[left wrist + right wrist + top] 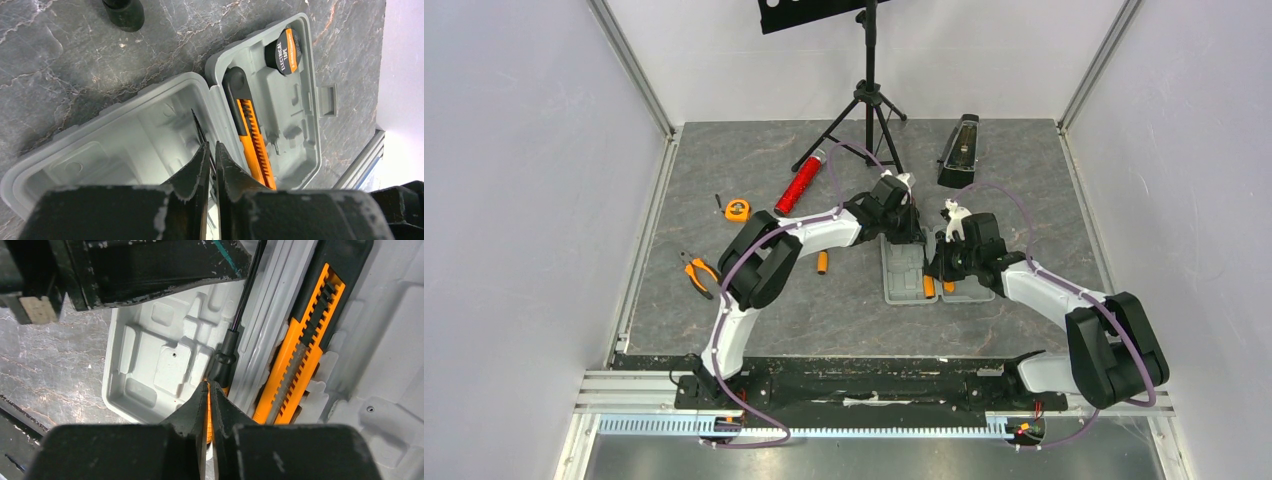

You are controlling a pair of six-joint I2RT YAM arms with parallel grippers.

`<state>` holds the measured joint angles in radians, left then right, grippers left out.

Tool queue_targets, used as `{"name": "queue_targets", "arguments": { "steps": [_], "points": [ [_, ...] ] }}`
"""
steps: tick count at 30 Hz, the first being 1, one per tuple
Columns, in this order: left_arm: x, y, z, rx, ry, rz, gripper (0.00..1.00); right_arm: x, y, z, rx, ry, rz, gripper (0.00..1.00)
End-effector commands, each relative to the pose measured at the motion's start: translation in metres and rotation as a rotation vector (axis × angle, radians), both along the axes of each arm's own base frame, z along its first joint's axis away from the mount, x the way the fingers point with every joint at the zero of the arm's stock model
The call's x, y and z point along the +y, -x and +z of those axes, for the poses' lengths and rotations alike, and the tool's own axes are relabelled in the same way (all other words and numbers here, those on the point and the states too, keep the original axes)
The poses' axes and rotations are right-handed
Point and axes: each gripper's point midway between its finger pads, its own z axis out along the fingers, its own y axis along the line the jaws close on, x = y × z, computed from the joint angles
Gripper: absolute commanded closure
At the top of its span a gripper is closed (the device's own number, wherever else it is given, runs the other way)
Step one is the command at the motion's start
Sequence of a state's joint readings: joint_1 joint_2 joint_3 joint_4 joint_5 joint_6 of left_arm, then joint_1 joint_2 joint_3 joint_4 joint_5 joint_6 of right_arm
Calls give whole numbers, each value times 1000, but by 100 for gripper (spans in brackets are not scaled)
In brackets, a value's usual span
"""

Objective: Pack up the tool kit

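Note:
The grey tool kit case [904, 292] lies open mid-table. An orange-and-black knife [252, 135] and a roll of electrical tape [285, 50] sit in recesses of one half. A screwdriver [227, 347] with an orange handle lies in the other half [150, 350], along the hinge. My right gripper [208, 385] is shut just above its handle. My left gripper [212, 146] is shut just above its thin black shaft [196, 124]. In the top view, the left gripper [907, 235] is over the case's far end and the right gripper [936, 270] over its middle.
On the table to the left lie orange pliers [699, 272], a round tape measure [737, 209] and a short orange tool [822, 263]. A red glittery cylinder [799, 185], a tripod stand [869, 110] and a black metronome [959, 150] stand behind the case.

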<state>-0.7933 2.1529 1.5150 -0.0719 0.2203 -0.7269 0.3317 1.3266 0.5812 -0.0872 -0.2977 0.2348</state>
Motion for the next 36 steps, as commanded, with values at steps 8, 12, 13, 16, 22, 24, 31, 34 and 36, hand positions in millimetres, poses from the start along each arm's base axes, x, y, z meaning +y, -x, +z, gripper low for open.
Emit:
{"name": "queue_targets", "arguments": {
  "steps": [8, 12, 13, 16, 22, 24, 31, 34, 36],
  "points": [
    [-11, -24, 4, -108, -21, -21, 86, 2, 6, -7, 9, -15, 10, 95],
    [-6, -26, -10, -105, -78, -18, 87, -1, 12, -13, 33, -4, 6, 96],
    [-5, -25, -12, -104, -90, -21, 86, -2, 13, -15, 39, 0, 3, 96],
    [-2, -17, -23, -100, -138, -39, 87, -6, 17, -20, 60, 16, -5, 97],
    [5, 0, -43, -87, -233, -62, 95, -14, 24, -32, 101, 55, -23, 98],
    [10, 3, -51, -76, -268, -54, 98, -17, 26, -36, 112, 66, -31, 99],
    [31, 1, -77, 1, -309, 37, 98, -22, 25, -42, 128, 85, -40, 99],
    [37, -3, -86, 80, -240, 75, 98, -23, 23, -42, 131, 90, -38, 99],
    [39, -6, -86, 75, -236, 87, 98, -24, 22, -44, 138, 93, -39, 99]
  ]
}}
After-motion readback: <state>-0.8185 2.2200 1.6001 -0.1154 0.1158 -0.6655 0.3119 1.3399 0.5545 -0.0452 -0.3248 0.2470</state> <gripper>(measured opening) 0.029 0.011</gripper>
